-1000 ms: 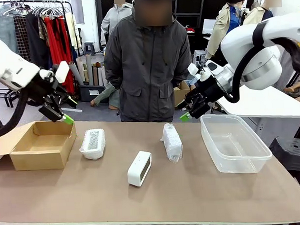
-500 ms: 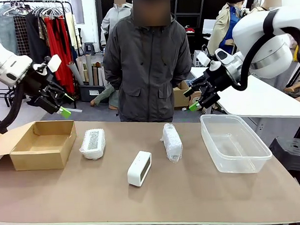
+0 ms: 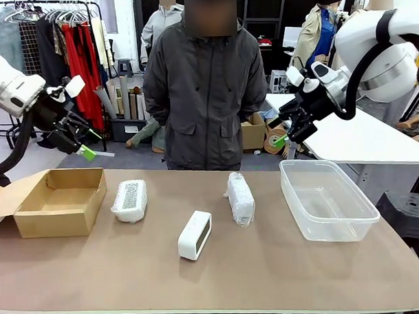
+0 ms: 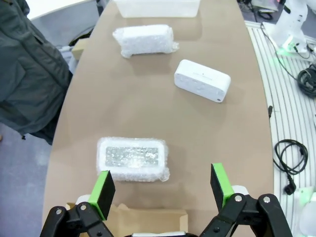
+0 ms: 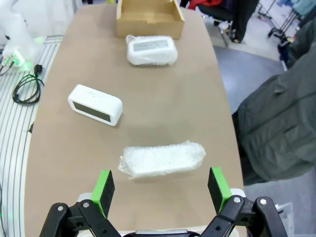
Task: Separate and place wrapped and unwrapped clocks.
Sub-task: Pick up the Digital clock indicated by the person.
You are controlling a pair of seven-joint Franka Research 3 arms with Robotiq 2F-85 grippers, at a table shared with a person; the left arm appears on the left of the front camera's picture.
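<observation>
Left fingers point(image 4: 104, 190) and right fingers point(image 5: 102, 190) gape wide, empty, over opposite counter point(image 3: 282, 271) ends; wrapped clocks point(image 3: 129, 200) point(image 3: 240, 197) and bare clock point(image 3: 195, 235) lie apart, mid-counter.

Robot lab in storeroom-like space: brown worktable point(image 3: 268, 265), white table point(image 3: 367, 141) behind, clothes rack point(image 3: 61, 38) with hung garments, upright rolls point(image 3: 128, 98), cardboard box point(image 3: 253, 131) on floor, loose cables point(image 4: 291, 158) beside worktable.

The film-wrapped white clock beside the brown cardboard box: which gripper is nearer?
Left. The left gripper hangs over the brown cardboard box, next to the film-wrapped white clock; the right gripper hangs far off, near the clear plastic tub.
</observation>
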